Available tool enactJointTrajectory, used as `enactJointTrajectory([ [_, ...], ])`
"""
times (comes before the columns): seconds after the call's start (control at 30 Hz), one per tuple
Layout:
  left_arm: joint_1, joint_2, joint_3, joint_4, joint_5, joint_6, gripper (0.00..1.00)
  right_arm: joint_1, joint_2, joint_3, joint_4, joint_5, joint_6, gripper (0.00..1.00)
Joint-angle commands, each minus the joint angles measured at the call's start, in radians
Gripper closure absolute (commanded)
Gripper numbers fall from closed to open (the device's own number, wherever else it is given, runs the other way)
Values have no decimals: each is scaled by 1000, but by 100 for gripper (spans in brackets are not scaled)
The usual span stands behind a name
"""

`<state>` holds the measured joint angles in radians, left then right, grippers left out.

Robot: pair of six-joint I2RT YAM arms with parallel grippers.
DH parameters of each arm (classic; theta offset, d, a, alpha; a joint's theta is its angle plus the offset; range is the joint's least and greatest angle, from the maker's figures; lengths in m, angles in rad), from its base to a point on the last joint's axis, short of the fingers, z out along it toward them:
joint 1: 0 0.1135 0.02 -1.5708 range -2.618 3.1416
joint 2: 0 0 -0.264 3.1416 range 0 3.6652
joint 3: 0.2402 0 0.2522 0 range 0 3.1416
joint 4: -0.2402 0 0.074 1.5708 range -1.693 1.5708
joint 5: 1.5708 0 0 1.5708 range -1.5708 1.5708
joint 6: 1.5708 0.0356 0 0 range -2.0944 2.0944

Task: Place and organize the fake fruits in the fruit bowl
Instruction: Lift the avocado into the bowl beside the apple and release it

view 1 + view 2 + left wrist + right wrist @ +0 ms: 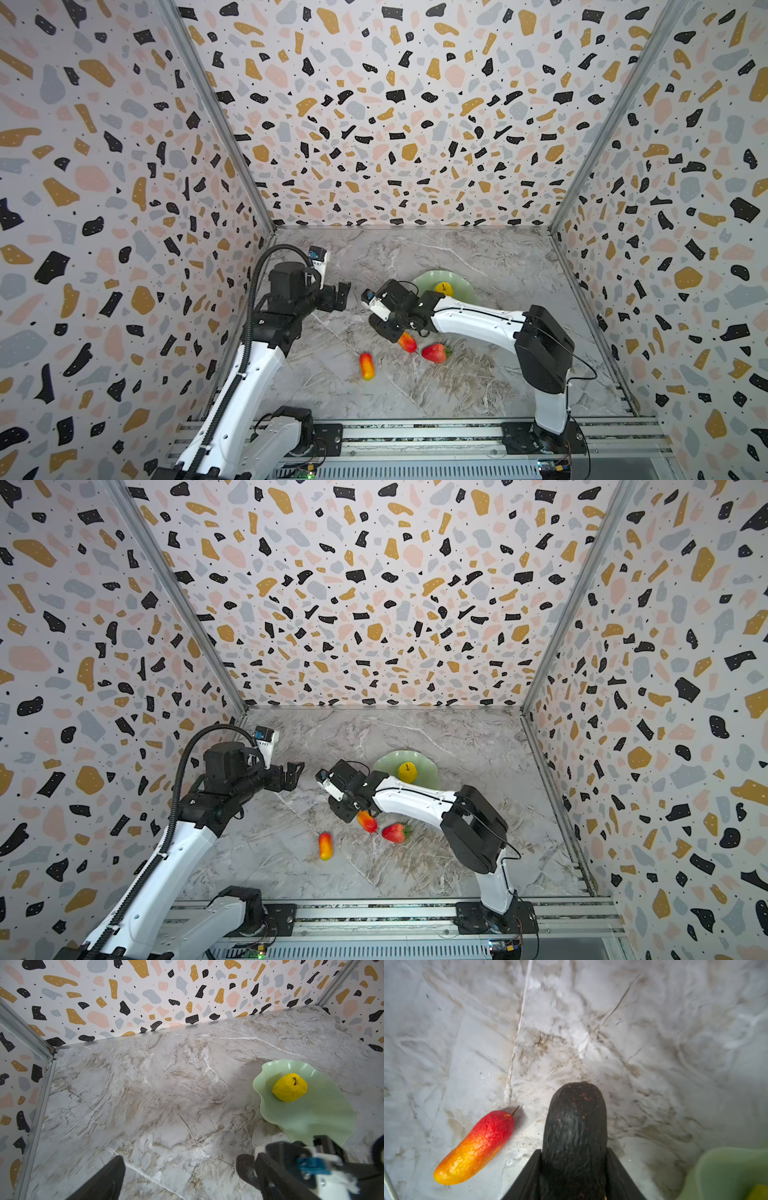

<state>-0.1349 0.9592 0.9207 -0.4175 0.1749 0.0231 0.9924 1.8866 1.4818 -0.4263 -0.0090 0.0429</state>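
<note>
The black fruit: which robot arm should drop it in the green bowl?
Right. The right gripper has its jaws on both sides of the black fruit, and the fruit bowl sits close by that arm. The left gripper is open, empty and farther from both.

White links (pixel 469 320), black joints (pixel 544 353) (ribbed cable (pixel 249 328) along left arm (pixel 259 374)).

I see a grey marble table (pixel 457 257), shut in on three sides by terrazzo-print panels (pixel 395 124), with metal strips (pixel 216 116) rising from its far corners. Along the table's near edge runs an aluminium rail (pixel 415 434).
</note>
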Motion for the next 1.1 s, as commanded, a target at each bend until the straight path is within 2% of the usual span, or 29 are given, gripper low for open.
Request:
enactJointTrajectory([
  [0.0, 4, -15, -10, 39, 7, 5, 1, -55, -109, -33, 4, 56, -6, 75],
  [0.2, 4, -14, -10, 40, 10, 5, 0, -161, -195, -129, 16, 115, 12, 76],
  [0.4, 4, -9, -8, 39, 14, 3, 1, -220, -210, -216, 55, 120, 31, 77],
  [0.93, 4, -8, -12, 38, 12, 4, 0, -235, -64, -204, 122, 187, 26, 76],
  [1.07, 4, -7, -13, 39, 11, 4, 0, -235, -52, -200, 123, 193, 23, 72],
])
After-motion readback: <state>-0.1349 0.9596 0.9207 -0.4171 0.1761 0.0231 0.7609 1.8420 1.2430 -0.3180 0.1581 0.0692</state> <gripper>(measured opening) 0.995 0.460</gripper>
